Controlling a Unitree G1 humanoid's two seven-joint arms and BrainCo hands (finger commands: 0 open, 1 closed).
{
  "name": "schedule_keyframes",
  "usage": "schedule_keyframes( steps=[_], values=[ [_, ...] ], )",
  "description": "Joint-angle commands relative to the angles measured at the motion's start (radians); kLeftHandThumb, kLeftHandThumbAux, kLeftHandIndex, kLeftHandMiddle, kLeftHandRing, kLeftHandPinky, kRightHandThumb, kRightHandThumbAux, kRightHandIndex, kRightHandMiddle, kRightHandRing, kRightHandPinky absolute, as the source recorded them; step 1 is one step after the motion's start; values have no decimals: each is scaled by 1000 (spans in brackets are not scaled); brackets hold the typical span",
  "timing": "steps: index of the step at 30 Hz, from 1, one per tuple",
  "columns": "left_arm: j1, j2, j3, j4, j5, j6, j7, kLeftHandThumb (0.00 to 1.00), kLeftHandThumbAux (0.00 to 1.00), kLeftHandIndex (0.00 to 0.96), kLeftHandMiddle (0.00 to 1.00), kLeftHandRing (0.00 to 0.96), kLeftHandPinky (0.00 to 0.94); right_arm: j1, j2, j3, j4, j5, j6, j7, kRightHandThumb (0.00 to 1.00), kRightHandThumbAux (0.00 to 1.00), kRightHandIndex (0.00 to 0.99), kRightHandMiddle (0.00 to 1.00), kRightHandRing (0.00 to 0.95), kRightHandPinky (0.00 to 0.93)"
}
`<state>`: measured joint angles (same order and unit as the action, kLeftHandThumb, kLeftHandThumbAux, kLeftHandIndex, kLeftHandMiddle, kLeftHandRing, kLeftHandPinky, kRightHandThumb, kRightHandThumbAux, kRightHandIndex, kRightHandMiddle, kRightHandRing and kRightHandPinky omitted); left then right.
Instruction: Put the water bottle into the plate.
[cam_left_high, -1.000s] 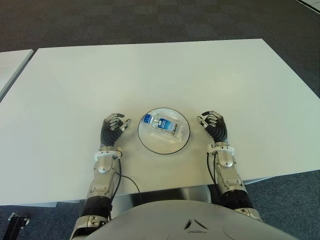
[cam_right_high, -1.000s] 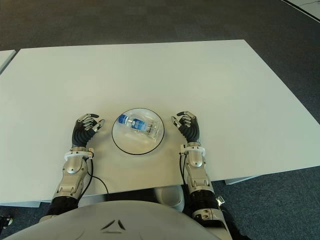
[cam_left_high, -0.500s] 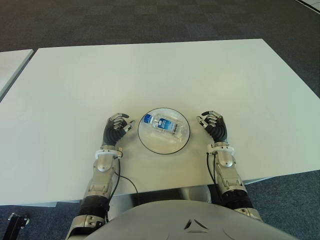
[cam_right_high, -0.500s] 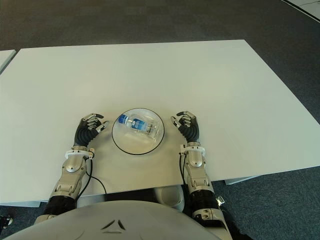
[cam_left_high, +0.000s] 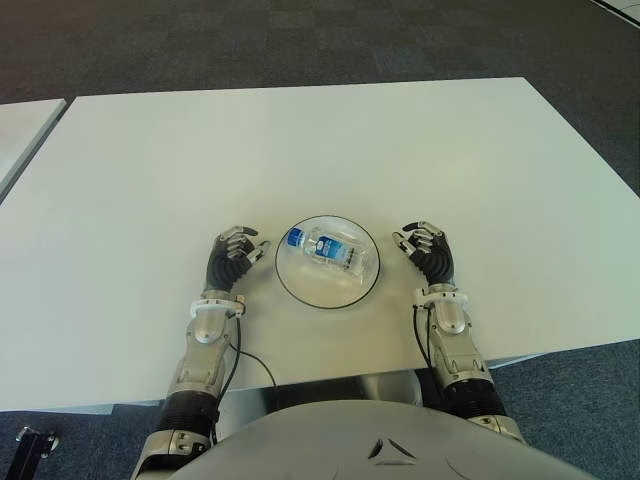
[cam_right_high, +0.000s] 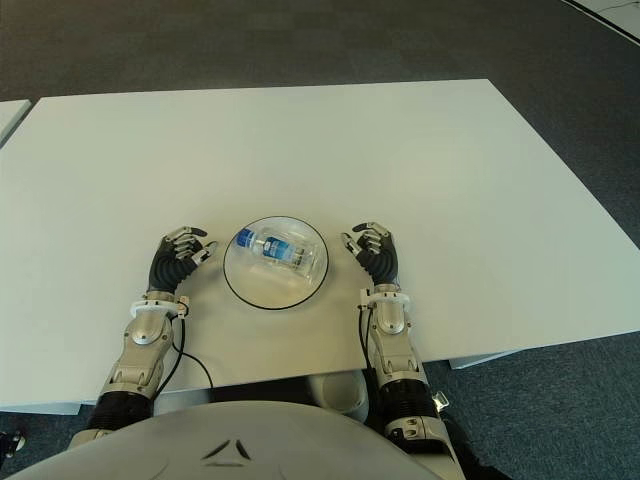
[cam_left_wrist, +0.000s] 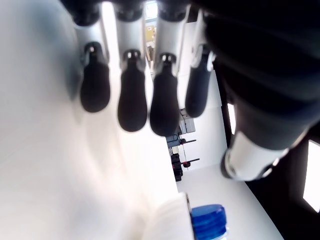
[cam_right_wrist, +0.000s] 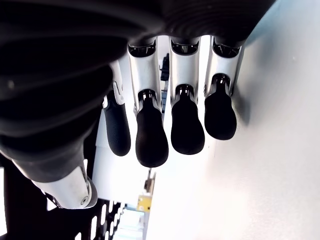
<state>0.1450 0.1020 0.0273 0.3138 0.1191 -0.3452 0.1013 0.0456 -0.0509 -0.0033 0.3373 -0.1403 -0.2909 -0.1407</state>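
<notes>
Inside the plate, between both hands, the water bottle lies on its side, blue cap toward the nearer left hand; left hand and right hand loosely curled, empty.

Water bottle lying in plate; left hand left, right hand right.

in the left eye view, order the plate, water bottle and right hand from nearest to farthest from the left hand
1. plate: its rim sits just to the right of the left hand.
2. water bottle: lying inside the plate, blue cap toward the left hand.
3. right hand: beyond the plate, on its far side, fingers relaxed and empty.
</notes>
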Motion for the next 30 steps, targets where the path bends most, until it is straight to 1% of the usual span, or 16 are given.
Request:
schedule_keyframes(
  steps=[1,6,10,15,19,30],
  values=[
    [11,-7,7,11,10,20,22,700,718,433,683,671,655,13,6,6,22,4,46,11,701,731,436,743,727,700],
    [10,-10,7,5,21,33,44,702,718,434,688,675,662,10,9,8,22,6,52,12,700,731,436,743,726,695],
    [9,-11,6,6,28,33,55,703,717,434,683,670,647,8,10,7,23,9,53,15,701,731,436,742,725,705],
    [8,-10,6,11,32,16,65,702,717,434,676,664,641,3,11,8,26,6,59,13,701,731,436,742,730,715],
    [7,-5,5,20,33,-12,67,701,718,433,669,656,637,-3,7,8,33,7,64,20,701,730,435,745,736,725],
    [1,-8,16,42,15,-21,61,700,718,433,684,675,655,-20,3,7,56,12,46,38,702,730,435,758,744,728]
  ],
)
